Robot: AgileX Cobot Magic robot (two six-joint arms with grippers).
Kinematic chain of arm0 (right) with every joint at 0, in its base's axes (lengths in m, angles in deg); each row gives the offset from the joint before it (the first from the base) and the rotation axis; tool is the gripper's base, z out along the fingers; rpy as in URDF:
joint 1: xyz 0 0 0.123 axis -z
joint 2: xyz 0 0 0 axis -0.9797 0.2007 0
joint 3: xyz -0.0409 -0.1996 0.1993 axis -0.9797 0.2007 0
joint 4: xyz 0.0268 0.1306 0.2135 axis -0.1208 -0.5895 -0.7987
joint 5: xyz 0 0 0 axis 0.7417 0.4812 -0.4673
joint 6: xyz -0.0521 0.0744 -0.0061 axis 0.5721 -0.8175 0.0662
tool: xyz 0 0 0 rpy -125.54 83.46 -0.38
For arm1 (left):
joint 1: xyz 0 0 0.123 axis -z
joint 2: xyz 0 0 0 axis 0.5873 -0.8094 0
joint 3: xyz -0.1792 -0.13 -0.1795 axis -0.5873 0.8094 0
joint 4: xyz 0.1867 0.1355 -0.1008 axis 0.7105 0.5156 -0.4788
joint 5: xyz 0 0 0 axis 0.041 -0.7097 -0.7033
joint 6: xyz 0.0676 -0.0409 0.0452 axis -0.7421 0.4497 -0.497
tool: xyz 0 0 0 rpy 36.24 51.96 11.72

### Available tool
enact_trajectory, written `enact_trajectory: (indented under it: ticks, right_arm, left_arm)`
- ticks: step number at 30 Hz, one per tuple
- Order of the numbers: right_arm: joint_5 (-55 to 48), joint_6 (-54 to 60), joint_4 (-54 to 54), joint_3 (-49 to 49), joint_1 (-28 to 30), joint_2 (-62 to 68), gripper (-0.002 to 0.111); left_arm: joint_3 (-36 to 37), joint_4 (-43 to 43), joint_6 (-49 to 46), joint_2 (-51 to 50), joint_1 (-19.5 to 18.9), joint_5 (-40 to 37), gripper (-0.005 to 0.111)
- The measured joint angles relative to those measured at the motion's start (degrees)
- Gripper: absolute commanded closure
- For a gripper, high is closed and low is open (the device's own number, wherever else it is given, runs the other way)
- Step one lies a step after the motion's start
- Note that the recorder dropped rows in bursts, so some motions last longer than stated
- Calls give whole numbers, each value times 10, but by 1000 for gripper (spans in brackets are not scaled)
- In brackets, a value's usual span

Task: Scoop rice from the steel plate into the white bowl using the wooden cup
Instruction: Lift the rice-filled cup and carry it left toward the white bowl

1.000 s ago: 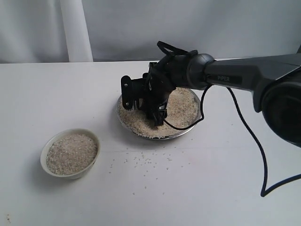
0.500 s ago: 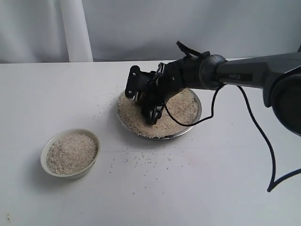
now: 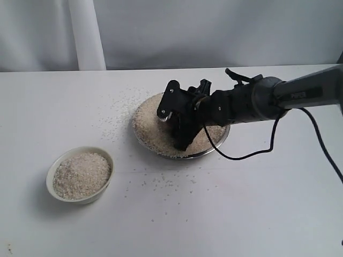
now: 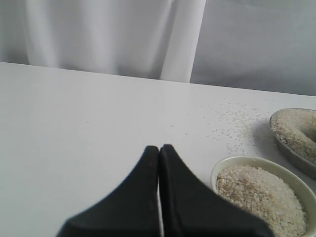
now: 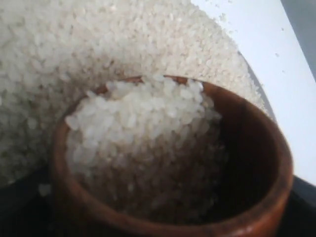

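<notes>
In the right wrist view the wooden cup [image 5: 256, 168] lies tilted in the heap of rice [image 5: 74, 49], itself about half full of grains. My right gripper [image 3: 182, 135] is shut on the cup, low over the steel plate [image 3: 161, 151]. In the exterior view the gripper hides the cup. The white bowl [image 3: 80, 175] stands at the front left, nearly full of rice. My left gripper [image 4: 159, 149] is shut and empty, hovering above the table just beside the white bowl [image 4: 232, 161], with the steel plate [image 4: 291, 154] beyond it.
Loose grains [image 3: 166, 184] lie scattered on the white table in front of the plate, and more loose grains [image 3: 115, 110] behind and to its left. A black cable [image 3: 241, 156] trails from the right arm over the table. A grey curtain backs the table.
The right arm has turned its gripper nearly in place above the plate, dragging the cup through the rice. The grains on the table left of the plate were already there.
</notes>
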Motion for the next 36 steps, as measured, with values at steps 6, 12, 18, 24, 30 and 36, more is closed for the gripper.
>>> enact_trajectory:
  ticks: [6, 12, 18, 24, 30, 36]
  right_arm:
    - [-4, 0, -36, 1, 1, -58, 108]
    - [0, 0, -53, 1, 0, -98, 108]
    - [5, 0, -57, 1, -31, -109, 108]
    - [22, -12, -57, 1, -59, -109, 108]
    - [32, -28, -60, 1, -94, -109, 108]
    - [33, -31, -56, 1, -143, -109, 108]
  left_arm:
    - [0, 0, 0, 0, 0, 0, 107]
    - [0, 0, 0, 0, 0, 0, 107]
    - [0, 0, 0, 0, 0, 0, 107]
    - [0, 0, 0, 0, 0, 0, 107]
    - [0, 0, 0, 0, 0, 0, 107]
    - [0, 0, 0, 0, 0, 0, 107]
